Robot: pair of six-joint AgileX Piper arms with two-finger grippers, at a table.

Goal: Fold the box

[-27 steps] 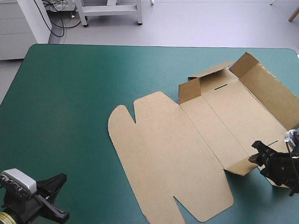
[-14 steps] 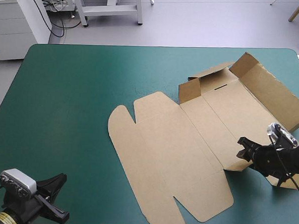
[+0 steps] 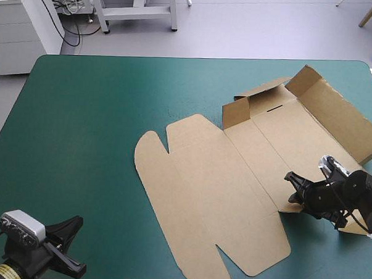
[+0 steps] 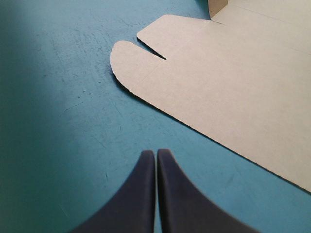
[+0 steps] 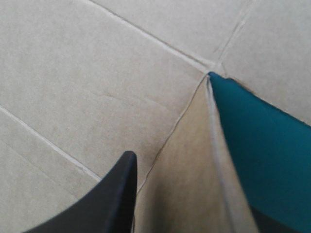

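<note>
- Box (image 3: pixel 233 191) is being seen on the teal-green cover (image 3: pixel 81 141), toward the table's right side, lid panel flat, far walls raised.
- Right gripper (image 3: pixel 290 186) is being held partly open astride a raised near flap (image 5: pixel 194 184).
- Left gripper (image 4: pixel 156 155) is being held pressed together over bare cover, apart from the box.

No writing can be read anywhere. The brown box (image 3: pixel 233 178) shows bare board, and the teal-green cover (image 3: pixel 81 141) is plain.
</note>
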